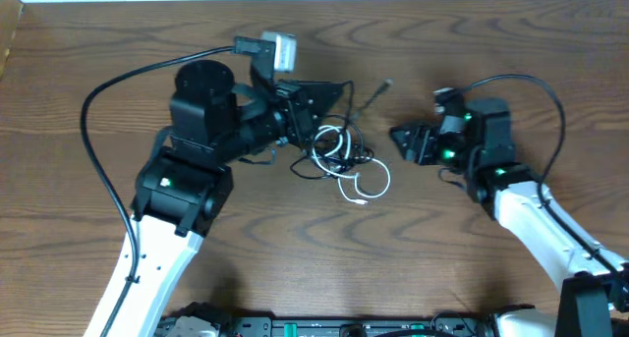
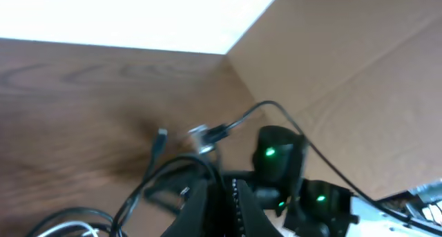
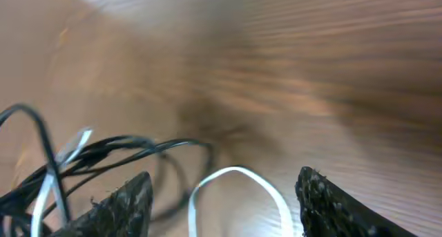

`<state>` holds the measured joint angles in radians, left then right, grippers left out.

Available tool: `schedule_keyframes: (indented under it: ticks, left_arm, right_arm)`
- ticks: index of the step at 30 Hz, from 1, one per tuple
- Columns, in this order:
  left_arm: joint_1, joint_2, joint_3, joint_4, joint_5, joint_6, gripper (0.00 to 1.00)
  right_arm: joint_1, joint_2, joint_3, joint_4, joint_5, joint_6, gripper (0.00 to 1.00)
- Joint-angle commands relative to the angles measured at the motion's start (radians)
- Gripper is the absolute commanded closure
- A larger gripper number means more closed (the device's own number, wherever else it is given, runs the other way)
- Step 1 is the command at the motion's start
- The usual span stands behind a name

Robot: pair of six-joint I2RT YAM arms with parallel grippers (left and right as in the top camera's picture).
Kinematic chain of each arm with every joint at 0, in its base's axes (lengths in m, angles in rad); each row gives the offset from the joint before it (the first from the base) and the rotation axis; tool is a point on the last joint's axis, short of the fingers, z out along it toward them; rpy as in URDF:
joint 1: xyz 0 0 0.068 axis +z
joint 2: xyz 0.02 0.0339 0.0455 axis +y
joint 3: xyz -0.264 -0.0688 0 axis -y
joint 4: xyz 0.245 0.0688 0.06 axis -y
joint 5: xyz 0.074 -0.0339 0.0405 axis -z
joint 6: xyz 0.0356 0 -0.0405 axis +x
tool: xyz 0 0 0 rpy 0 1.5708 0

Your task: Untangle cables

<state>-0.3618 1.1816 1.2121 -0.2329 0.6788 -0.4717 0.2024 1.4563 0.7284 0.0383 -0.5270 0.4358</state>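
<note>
Cables (image 1: 341, 158) lie between left hand (image 1: 327, 118) and right hand (image 1: 401, 140).

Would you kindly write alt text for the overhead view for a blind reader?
A white cable and black cable hang tangled from the left end effector above the wooden table. The left end effector is at the tangle's edge, shut; the right end effector faces it, open and apart.
</note>
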Motion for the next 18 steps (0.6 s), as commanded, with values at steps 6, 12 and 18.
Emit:
schedule_keyframes:
  ticks: [6, 12, 18]
  left_arm:
    - [-0.047, -0.021, 0.0, 0.033, 0.009, 0.003, 0.92]
    - [-0.05, -0.021, 0.0, 0.034, 0.009, 0.003, 0.92]
    - [-0.05, -0.02, 0.0, 0.033, 0.008, 0.009, 0.92]
  right_arm:
    - [0.105, 0.005, -0.005, 0.059, -0.071, 0.024, 0.4]
    - [0.13, 0.005, -0.005, 0.077, -0.079, 0.065, 0.4]
    - [0.129, 0.005, -0.005, 0.086, -0.078, 0.08, 0.4]
